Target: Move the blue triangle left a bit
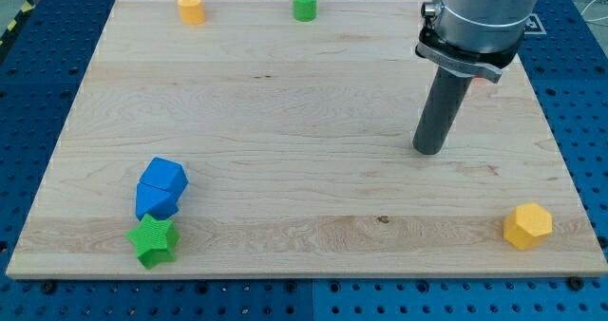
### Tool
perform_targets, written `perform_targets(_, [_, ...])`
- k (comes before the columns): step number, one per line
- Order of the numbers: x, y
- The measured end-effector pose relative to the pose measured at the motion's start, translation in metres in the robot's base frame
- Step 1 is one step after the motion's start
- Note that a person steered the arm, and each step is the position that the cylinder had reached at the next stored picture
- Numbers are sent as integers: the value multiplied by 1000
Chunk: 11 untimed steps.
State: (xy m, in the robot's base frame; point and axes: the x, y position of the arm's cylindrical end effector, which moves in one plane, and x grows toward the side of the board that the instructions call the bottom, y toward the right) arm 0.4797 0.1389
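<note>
The board (304, 122) under me is pale wood with visible grain, smooth and matt. My rod looks like dark matt plastic or rubber down to my tip (428, 151), below a brushed grey metal collar (480, 22). The blue blocks (160, 188), green star (154, 241) and yellow hexagon block (527, 226) look like matt plastic.

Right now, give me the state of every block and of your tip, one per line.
my tip: on the board, right of centre, touching no block.
blue blocks: two, touching, bottom left.
green star: against the lower blue block.
yellow hexagon: alone, bottom right.
green cylinder: alone, top edge.
yellow block: alone, top left.
</note>
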Motion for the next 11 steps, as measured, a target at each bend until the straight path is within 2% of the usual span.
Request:
perform_targets(1, [1, -3])
perform_targets(3, [45, -34])
perform_targets(5, [82, -100])
perform_targets(8, [82, -123])
perform_targets(11, [88, -230])
